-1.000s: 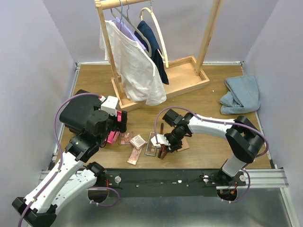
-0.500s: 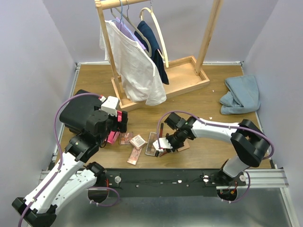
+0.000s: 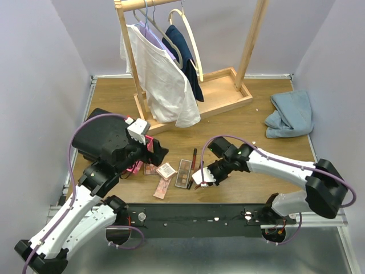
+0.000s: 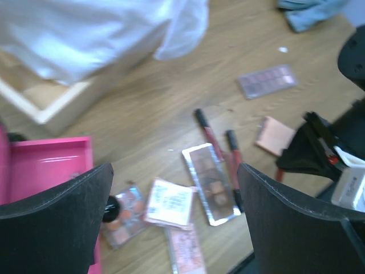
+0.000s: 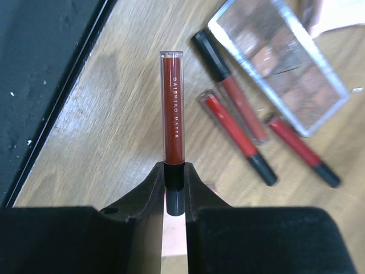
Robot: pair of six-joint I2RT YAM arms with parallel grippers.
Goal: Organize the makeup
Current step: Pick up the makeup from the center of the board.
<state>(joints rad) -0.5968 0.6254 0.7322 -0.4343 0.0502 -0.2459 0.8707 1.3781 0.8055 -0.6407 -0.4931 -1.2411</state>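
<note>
Barely begun: the right gripper pinched one red tube, the left gripper gaped wide, most makeup lay loose on the worktop.

Four red tubes, four flat palettes, two square compacts.

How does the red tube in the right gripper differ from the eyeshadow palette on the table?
The red tube is slim and dark red with a black cap; the eyeshadow palette is a flat, wide rectangle of brown and pink pans. The right gripper clamps the tube by its cap; the palette lies flat on the table, in no gripper. Both are makeup.
</note>
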